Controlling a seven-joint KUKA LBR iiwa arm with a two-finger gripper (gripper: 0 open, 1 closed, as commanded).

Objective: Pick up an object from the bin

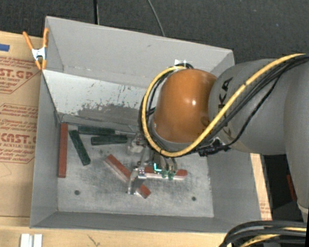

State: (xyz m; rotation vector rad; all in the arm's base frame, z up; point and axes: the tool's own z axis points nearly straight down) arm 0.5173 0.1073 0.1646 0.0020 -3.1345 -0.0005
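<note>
A red bar (62,151) lies just beside a dark green bar (79,147)

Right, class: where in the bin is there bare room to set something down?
Bare: the bin floor along the near wall, right of the long red bar. Crowded: green bars and short red pieces by the gripper.

The grey arm (278,106) reaches in from 3 o'clock and ends near the view's middle, turned downward. An orange cover (181,104) caps its end, ringed by black-and-yellow cables (240,97) that run back along the arm toward 2 o'clock. The gripper (136,183) hangs low, at about 7 o'clock of the cover, with a small green light (156,168) lit on its body.
</note>
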